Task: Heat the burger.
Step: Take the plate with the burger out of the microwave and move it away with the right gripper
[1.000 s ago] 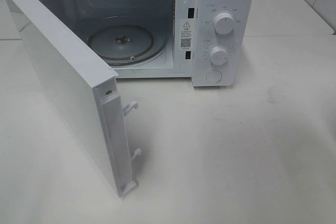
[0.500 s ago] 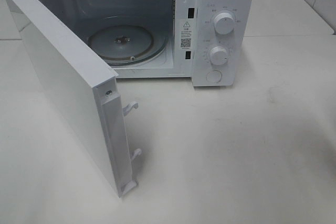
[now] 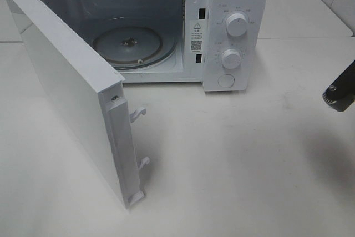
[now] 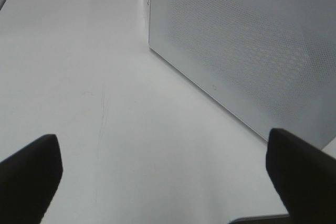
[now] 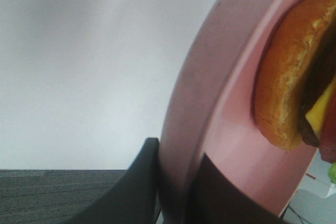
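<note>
- Right gripper [image 5: 176,182]: clamped narrow on the rim of a pink plate [image 5: 226,129], one dark finger on each face of the rim.
- Carrying the burger [image 5: 294,72] on that plate, bun against the plate's face, with dark filling, a yellow slice and a bit of green showing at the edge of the wrist view.
- Seen from above only as a dark tip [image 3: 341,90] at the far right edge, over the white table [image 3: 249,165]; plate and burger out of that view.
- Left gripper [image 4: 168,177]: spread wide, holding nothing, dark fingers [image 4: 29,174] at either side of the wrist view, hovering over bare table.
- Facing a white perforated panel [image 4: 247,51], probably the outer face of the microwave door.
- Microwave [image 3: 236,26] at the far side of the table, door [image 3: 72,92] swung open toward the near left.
- Glass turntable [image 3: 133,45] bare inside the cavity.
- Two white knobs [image 3: 237,26] and a round button [image 3: 226,80] on the right-hand control panel.
</note>
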`<state>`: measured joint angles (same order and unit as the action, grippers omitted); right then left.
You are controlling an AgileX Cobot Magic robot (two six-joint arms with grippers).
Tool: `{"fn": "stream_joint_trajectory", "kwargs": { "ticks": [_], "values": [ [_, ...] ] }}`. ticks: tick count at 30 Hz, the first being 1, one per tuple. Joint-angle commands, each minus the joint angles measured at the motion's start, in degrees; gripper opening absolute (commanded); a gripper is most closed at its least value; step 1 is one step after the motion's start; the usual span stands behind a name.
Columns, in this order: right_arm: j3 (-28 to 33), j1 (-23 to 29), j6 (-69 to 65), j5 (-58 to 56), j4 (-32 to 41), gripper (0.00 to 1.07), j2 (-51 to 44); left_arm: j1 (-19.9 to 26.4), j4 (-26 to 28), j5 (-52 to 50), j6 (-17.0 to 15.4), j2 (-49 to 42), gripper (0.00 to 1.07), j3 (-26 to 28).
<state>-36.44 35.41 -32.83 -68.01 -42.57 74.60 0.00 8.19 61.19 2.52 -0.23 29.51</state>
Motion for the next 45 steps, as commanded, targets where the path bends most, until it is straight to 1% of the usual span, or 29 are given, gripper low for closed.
{"fn": "stream_joint_trajectory", "kwargs": {
  "ticks": [1, 10, 22, 24, 30, 37, 43, 45],
  "values": [
    [-0.57, -0.23, -5.61, -3.15, -3.78, 0.02, 2.52, 0.06, 0.17, 0.17, -0.29, -0.69, 0.98, 0.06],
    [-0.52, -0.23, -12.09, 0.06, -3.78, 0.02, 8.37, 0.06, 0.17, 0.17, -0.29, -0.69, 0.98, 0.06],
    [-0.40, -0.23, -16.96, 4.70, -3.78, 0.02, 15.81, 0.06, 0.17, 0.17, -0.29, -0.69, 0.98, 0.06],
    [-0.40, -0.23, -18.22, 7.05, -3.78, 0.02, 17.99, 0.06, 0.17, 0.17, -0.29, -0.69, 0.98, 0.06],
    [-0.40, -0.23, -19.77, 9.00, -3.78, 0.02, 20.23, 0.06, 0.17, 0.17, -0.29, -0.69, 0.98, 0.06],
    [-0.40, -0.40, -23.72, 11.97, -4.07, 0.04, 25.55, 0.06, 0.17, 0.17, -0.29, -0.69, 0.98, 0.06],
    [-0.40, -0.40, -24.98, 13.18, -4.24, 0.05, 27.90, 0.06, 0.17, 0.17, -0.29, -0.69, 0.98, 0.06],
    [-0.40, -0.40, -26.99, 15.18, -4.24, 0.08, 30.02, 0.06, 0.17, 0.17, -0.29, -0.69, 0.98, 0.06]
  ]
}}
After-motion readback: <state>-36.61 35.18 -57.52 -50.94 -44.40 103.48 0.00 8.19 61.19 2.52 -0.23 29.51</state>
